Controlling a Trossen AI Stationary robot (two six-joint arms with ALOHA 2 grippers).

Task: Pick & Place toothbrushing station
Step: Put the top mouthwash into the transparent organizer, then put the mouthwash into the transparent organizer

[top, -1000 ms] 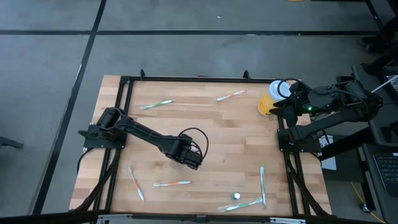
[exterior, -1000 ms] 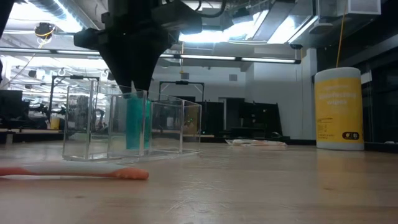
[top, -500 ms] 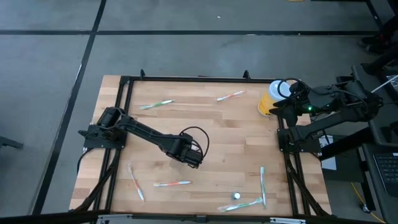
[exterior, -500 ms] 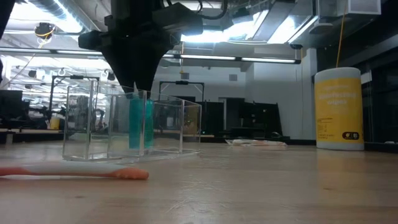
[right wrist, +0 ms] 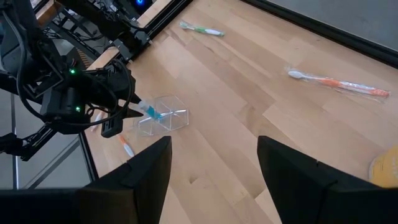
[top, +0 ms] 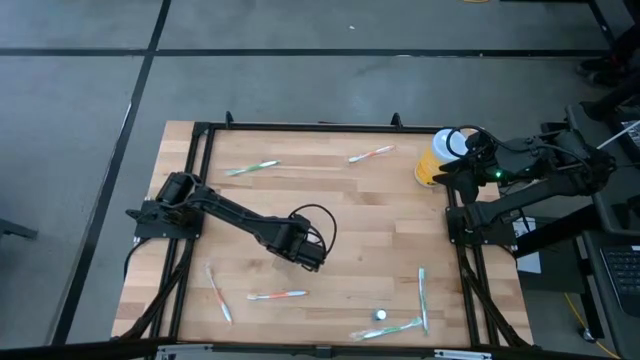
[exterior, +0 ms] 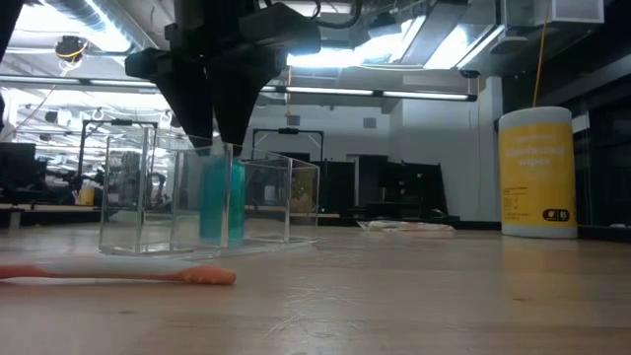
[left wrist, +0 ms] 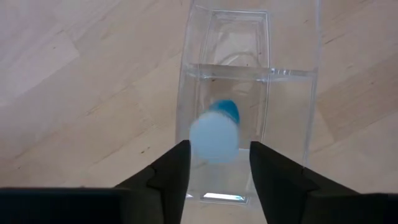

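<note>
A clear plastic organizer (exterior: 212, 192) with several compartments stands on the wooden table (top: 380, 230) near its middle. A teal tube (exterior: 222, 202) stands upright in one compartment, its pale round top (left wrist: 213, 138) pointing up. My left gripper (left wrist: 214, 162) hangs straight above it, pointing down. It is open, with one finger on each side of the tube's top. I cannot tell whether a finger touches the tube. My right gripper (right wrist: 214, 180) is open and empty, raised at the table's right edge beside a yellow canister (top: 432, 160).
Several toothbrushes lie loose on the table: a green one (top: 252, 167) and an orange one (top: 371, 153) at the far side, others near the front edge (top: 277, 295), (top: 422, 297). An orange toothbrush (exterior: 118, 277) lies in front of the organizer. A small white object (top: 380, 314) lies front right.
My left gripper has opened above the organizer. Its fingertips, closed to a point a second ago, now stand apart. The teal tube stays upright in its compartment.
</note>
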